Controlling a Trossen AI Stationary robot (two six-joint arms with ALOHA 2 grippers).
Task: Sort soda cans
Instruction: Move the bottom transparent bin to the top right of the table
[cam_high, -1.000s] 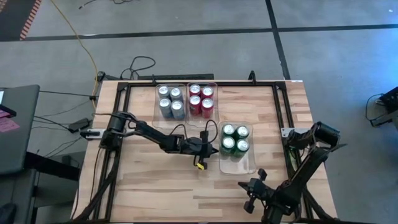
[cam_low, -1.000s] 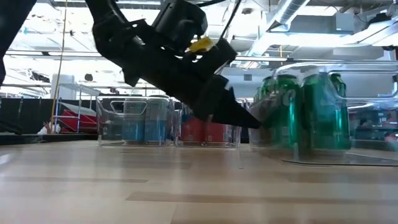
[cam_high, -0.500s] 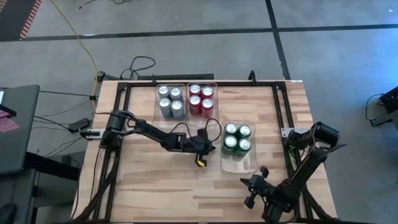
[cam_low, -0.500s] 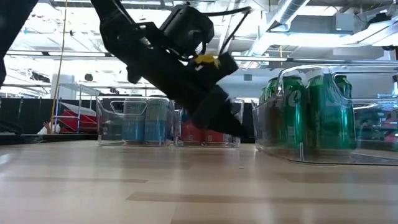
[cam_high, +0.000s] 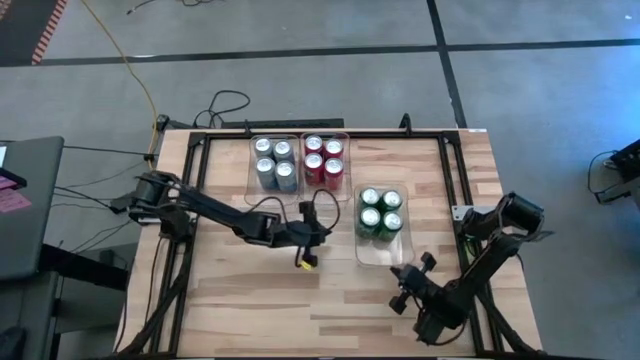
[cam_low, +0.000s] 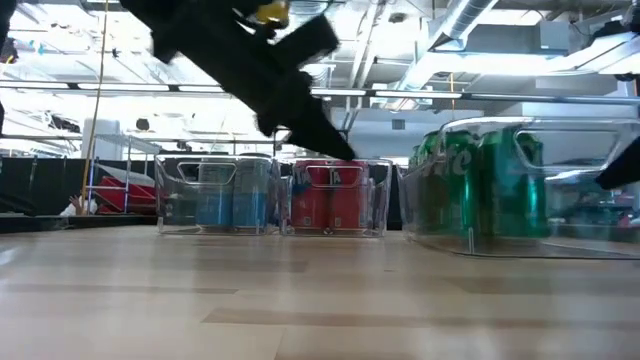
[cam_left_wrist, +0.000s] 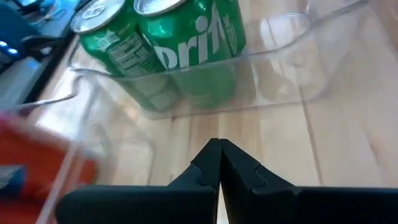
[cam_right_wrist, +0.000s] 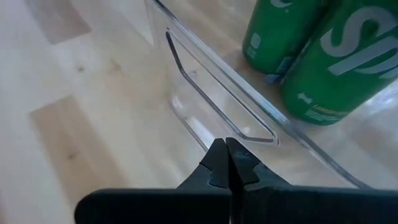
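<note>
Four green soda cans (cam_high: 380, 211) stand upright in the far half of a clear plastic bin (cam_high: 385, 255) right of the table's middle. Silver-grey cans (cam_high: 273, 162) and red cans (cam_high: 323, 160) stand in two clear bins side by side at the far edge. My left gripper (cam_high: 325, 232) is shut and hovers just left of the green bin, pointing at the green cans (cam_left_wrist: 180, 50) with bare wood between. My right gripper (cam_high: 428, 260) is shut at the green bin's near right corner. My right gripper comes slanting down from the table's near right side. Its shut fingertips (cam_right_wrist: 217, 152) hover by the green bin's near end wall (cam_right_wrist: 205, 106), at about the height of the handle cut-out. I cannot tell whether they touch the wall. The bin stands flat on the table.
A black frame (cam_high: 455, 180) runs along the table's far, left and right sides. The near half of the green bin holds no cans. Bare wood (cam_high: 250, 290) lies between the bins and the near edge. Cables (cam_high: 230, 105) lie on the floor beyond the far edge.
My left gripper, which was at the green bin's left wall, has drawn back toward the table's left and risen. My right gripper has moved up from the near edge toward the bin's near end. The green bin has slid slightly toward the far edge, cans staying upright.
</note>
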